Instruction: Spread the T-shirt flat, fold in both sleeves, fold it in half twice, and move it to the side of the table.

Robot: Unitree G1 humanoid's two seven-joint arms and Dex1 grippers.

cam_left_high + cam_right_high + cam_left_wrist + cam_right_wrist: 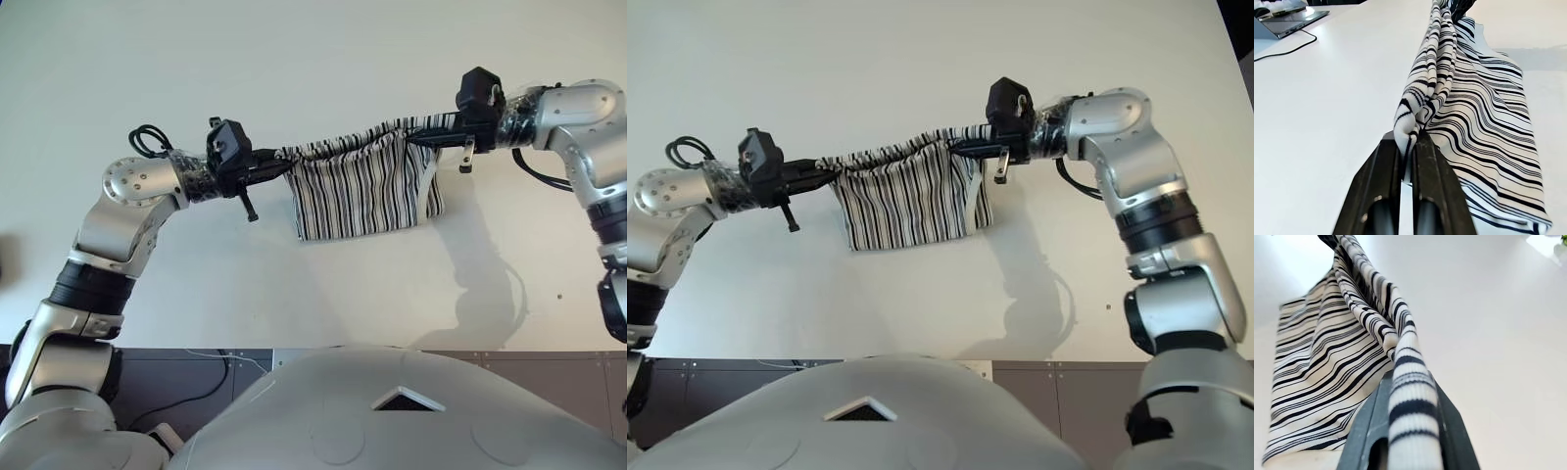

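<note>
A black-and-white striped T-shirt (364, 186) hangs folded in the air over the white table (294, 59), stretched between both arms. My left gripper (284, 164) is shut on its left top corner, and the pinched cloth (1415, 117) bunches just past the black fingers (1382, 181). My right gripper (416, 135) is shut on the right top corner, slightly higher than the left. Striped fabric (1410, 396) drapes over the right fingers (1366, 431). The shirt's lower edge (911, 235) hangs down toward the table surface.
A laptop (1283, 22) with a black cable (1288, 46) lies far off on the table in the left wrist view. The table's front edge (196, 348) runs below the arms. Bare white tabletop (872, 69) lies all round the shirt.
</note>
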